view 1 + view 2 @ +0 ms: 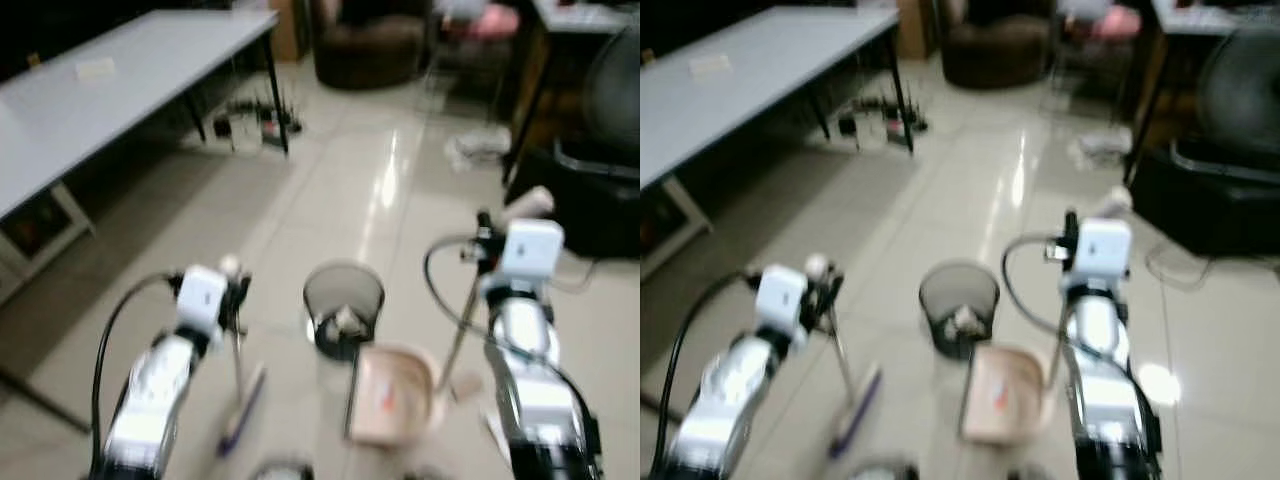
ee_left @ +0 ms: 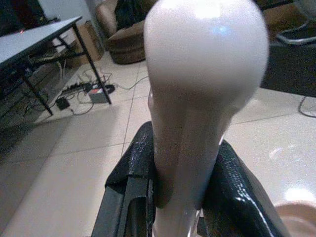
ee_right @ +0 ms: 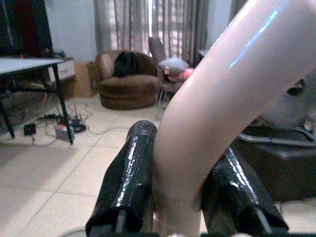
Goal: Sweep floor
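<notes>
While the head views were pretty blurry, we could still make out the basics. Our left gripper [image 2: 177, 187] was clamped around the pale rounded top of the broom handle [image 2: 202, 89], black fingers [image 2: 136, 168] pressed against it on both sides. The thin shaft ran down to the broom head [image 1: 243, 405], which looked purplish and sat on the tiled floor [image 1: 340, 190] just beside our left arm.

Our right gripper [image 3: 180, 192] was squeezed onto the curved pinkish handle of the dustpan [image 1: 392, 395], and the pan itself rested on the floor between our two arms, opening turned up toward us. Something reddish lay inside it, too smeared to identify.

Right behind the dustpan, touching or nearly so, stood a dark mesh wastebasket [image 1: 343, 305] with a light crumpled bit in it. Off to our left ran a long grey table [image 1: 110, 90], and a brown armchair [image 1: 368, 45] sat at the far end of the room.
</notes>
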{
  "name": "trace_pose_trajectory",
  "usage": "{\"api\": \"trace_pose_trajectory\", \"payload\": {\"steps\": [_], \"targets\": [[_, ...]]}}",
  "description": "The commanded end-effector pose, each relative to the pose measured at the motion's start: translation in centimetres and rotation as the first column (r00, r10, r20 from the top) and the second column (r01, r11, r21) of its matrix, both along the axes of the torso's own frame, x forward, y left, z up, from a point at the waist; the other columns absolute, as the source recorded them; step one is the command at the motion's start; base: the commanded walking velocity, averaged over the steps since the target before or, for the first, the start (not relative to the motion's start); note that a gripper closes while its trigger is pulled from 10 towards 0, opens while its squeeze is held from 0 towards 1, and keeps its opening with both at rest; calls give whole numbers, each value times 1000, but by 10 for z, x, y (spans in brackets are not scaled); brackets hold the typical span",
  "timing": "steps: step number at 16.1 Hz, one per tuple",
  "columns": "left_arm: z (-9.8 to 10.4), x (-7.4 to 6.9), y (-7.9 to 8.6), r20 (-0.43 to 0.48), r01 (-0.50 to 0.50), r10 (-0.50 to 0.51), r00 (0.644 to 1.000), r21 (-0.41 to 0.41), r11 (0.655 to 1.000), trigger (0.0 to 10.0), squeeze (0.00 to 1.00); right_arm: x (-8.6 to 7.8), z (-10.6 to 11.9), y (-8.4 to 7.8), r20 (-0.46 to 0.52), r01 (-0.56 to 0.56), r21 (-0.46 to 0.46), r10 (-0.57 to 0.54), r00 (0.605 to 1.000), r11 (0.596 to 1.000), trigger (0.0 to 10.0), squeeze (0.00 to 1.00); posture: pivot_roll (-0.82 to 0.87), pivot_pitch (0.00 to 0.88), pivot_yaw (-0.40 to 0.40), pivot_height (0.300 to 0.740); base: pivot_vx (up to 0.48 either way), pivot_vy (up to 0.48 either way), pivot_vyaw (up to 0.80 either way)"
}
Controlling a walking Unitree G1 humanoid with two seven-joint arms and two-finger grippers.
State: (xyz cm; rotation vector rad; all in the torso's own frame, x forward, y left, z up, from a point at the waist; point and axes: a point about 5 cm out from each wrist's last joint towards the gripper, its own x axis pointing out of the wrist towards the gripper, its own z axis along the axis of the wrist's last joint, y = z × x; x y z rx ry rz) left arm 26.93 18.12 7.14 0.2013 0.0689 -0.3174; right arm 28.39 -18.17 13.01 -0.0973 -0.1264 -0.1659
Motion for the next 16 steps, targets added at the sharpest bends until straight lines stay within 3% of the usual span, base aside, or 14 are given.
{"api": "trace_pose_trajectory", "payload": {"steps": [1,7,13,16], "targets": [[5,2,2,24,2,-2,1000,6,1000,10000,0,-1,5,5,12,-17,-5,17,1000,1000,10000,0,-10,11,106,740,-270,0,0],[11,9,4,51,-29,28,998,12,1000,10000,0,-7,3,4,15,-5,19,5,1000,1000,10000,0,-14,13,112,740,-45,0,0],[19,19,-3,86,-30,30,996,-9,1000,10000,0,-6,2,-4,0,44,31,-44,999,999,10000,0,-14,32,111,740,0,0,-800],[19,19,-10,90,8,-8,996,-1,1000,10000,0,-7,0,-3,-19,48,48,-47,999,998,10000,0,-20,21,117,740,0,-330,-687]]}}
